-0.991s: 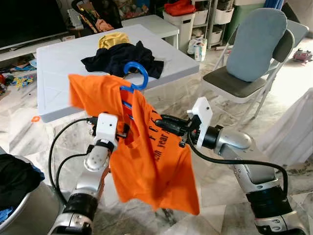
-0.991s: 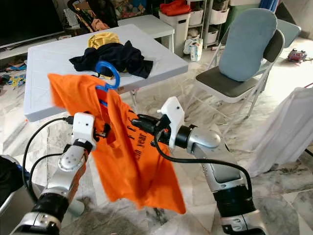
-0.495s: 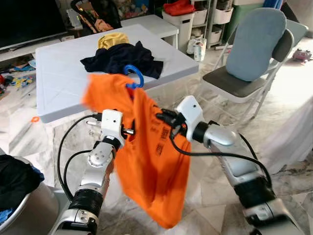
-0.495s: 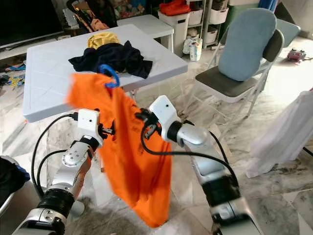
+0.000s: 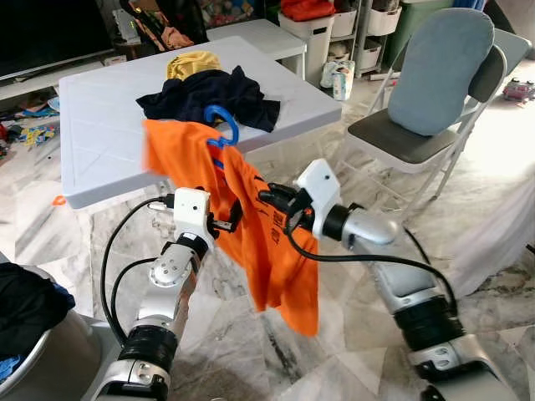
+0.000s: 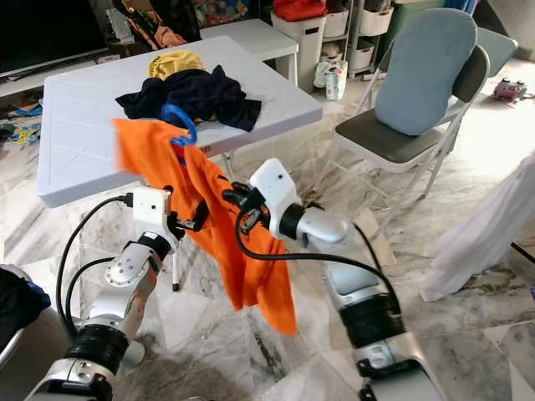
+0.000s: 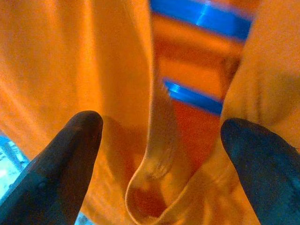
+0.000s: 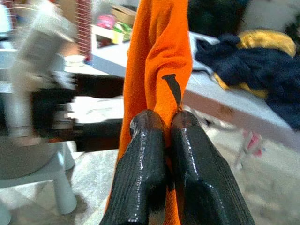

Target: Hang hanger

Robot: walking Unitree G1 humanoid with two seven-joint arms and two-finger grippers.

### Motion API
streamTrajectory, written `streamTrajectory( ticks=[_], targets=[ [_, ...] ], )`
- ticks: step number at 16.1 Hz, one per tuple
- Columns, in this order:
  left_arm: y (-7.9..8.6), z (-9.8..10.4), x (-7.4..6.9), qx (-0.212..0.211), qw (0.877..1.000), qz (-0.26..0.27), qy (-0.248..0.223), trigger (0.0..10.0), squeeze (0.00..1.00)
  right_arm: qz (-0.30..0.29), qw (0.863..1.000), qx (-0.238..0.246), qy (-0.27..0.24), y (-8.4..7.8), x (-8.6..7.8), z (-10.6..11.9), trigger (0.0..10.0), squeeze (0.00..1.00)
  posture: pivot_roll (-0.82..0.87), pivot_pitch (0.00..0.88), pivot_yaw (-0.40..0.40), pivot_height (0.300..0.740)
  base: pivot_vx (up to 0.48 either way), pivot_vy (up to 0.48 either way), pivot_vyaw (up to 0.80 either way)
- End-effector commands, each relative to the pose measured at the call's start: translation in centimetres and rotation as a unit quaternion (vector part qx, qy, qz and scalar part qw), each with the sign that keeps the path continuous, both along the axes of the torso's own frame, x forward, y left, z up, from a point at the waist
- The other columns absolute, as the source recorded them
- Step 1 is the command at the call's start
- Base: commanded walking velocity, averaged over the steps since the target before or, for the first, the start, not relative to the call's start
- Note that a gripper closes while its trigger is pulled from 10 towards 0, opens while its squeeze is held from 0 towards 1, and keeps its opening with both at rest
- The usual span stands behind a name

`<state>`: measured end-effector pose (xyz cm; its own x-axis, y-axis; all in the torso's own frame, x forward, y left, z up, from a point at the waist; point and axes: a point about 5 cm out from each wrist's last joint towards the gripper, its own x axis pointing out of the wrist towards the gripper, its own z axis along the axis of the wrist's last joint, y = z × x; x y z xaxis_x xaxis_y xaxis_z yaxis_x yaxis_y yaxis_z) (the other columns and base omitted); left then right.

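We see one orange cotton T-shirt on one blue plastic hanger before the white table; right pincer pinches the T-shirt, left pincer spread.

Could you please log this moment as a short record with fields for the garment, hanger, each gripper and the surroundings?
garment: orange T-shirt, held up between both arms
hanger: blue hanger, hook above the collar
left gripper: fingers spread, at the shirt
right gripper: pinched shut on shirt fabric
table: white table carrying dark clothes
chair: folding chair on the robot's right
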<state>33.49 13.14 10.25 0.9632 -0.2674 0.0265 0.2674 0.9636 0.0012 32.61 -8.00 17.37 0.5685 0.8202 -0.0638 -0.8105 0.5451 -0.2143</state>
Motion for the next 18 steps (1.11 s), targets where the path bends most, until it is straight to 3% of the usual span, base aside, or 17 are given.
streamTrajectory(
  ticks=[1, 6, 8, 11, 13, 16, 18],
  targets=[
    [0.8, 0.3, 0.5, 0.013, 1.000, 0.016, -0.001, 10.0, 0.00, 0.050, 0.999, 0.011, -0.012, 0.3, -1.1, 1.1, 10.0, 0.00, -0.11, 0.000, 0.071, 0.740, 0.000, 0.000, 0.00],
    [2.4, 0.2, 0.9, 0.037, 0.998, 0.055, 0.006, 10.0, 0.00, 0.106, 0.994, -0.025, 0.012, -2.4, -1.9, 1.7, 10.0, 0.00, -0.12, 0.000, 0.073, 0.740, 0.000, 0.000, 0.00],
    [3.3, 0.1, 1.1, 0.058, 0.994, 0.089, 0.007, 10.0, 0.00, 0.118, 0.990, -0.070, 0.016, -3.5, -2.0, 1.7, 10.0, 0.00, -0.12, 0.000, 0.073, 0.740, 0.000, 0.000, 0.00],
    [4.2, 0.2, 1.2, 0.066, 0.992, 0.106, 0.006, 10.0, 0.00, 0.098, 0.985, -0.145, 0.009, -5.4, -1.5, 0.4, 10.0, 0.00, -0.12, 0.000, 0.070, 0.740, 0.000, 0.000, 0.00],
    [5.1, 0.1, 0.9, 0.066, 0.991, 0.114, 0.007, 10.0, 0.00, 0.029, 0.977, -0.210, 0.017, -9.4, -0.4, -0.7, 10.0, 0.00, -0.11, 0.000, 0.068, 0.740, 0.000, 0.000, 0.00],
    [5.2, -0.3, 0.7, 0.060, 0.993, 0.103, 0.019, 10.0, 0.00, -0.022, 0.954, -0.298, 0.015, -13.4, 0.1, -1.4, 10.0, 0.00, -0.12, 0.000, 0.073, 0.740, 0.000, 0.000, 0.00],
    [4.2, -0.7, 0.5, 0.054, 0.996, 0.059, 0.034, 10.0, 0.00, -0.031, 0.945, -0.324, 0.002, -13.9, 0.3, -1.4, 10.0, 0.00, -0.12, 0.000, 0.074, 0.740, 0.000, 0.000, 0.00]
  ],
)
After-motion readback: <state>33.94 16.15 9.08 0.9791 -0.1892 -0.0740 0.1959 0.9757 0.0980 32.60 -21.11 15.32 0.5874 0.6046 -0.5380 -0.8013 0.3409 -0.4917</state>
